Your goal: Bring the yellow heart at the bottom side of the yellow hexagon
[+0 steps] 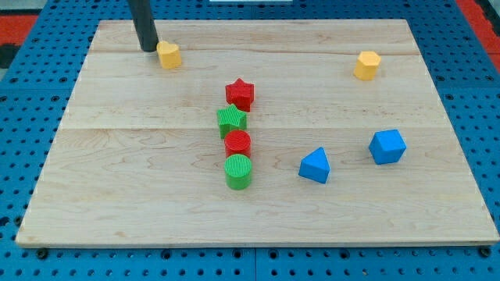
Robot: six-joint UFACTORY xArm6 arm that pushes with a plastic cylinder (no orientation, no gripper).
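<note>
The yellow heart (pixel 168 55) lies near the view's top left of the wooden board (pixel 117 187). The yellow hexagon (pixel 366 65) lies near the top right, far to the right of the heart. My tip (pixel 148 48) stands just left of the yellow heart, touching or almost touching its left side. The dark rod rises from there out of the view's top.
A column of blocks runs down the board's middle: a red star (pixel 240 94), a green star (pixel 231 121), a red cylinder (pixel 237 144) and a green cylinder (pixel 238 172). A blue triangular block (pixel 315 165) and a blue block (pixel 387 146) lie at the lower right.
</note>
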